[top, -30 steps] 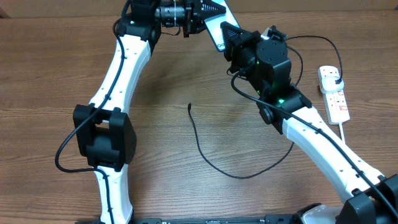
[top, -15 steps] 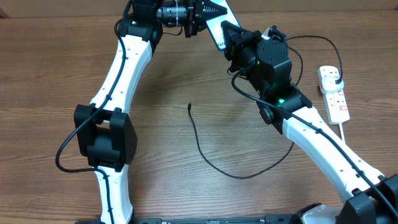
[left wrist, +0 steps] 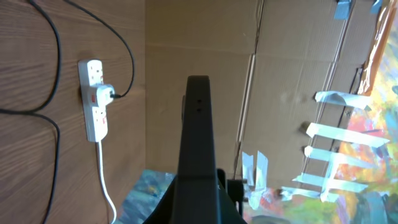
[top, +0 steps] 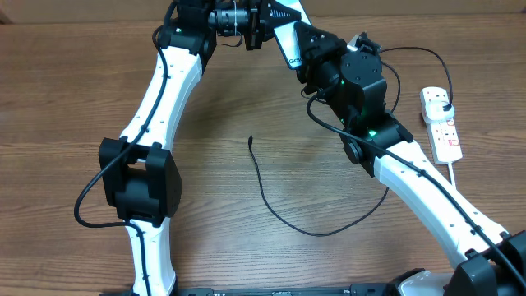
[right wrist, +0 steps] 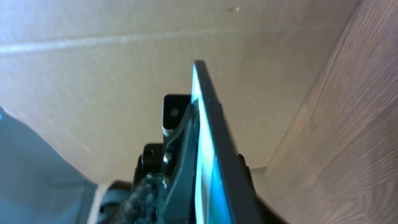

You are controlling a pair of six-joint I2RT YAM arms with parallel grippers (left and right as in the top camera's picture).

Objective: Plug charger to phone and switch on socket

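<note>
the phone [top: 289, 43] was off the table at the far side, tilted on edge; the right wrist view caught it edge-on, its light-blue screen [right wrist: 207, 168] a thin strip. the charger [top: 322, 234], a thin black cable, lay in a wide curve on the wood, its connector tip [top: 250, 141] free and well apart from the phone. its white plug [top: 445, 104] sat in the socket [top: 445, 136], a white strip with red-marked switches lying flat on the right.
</note>
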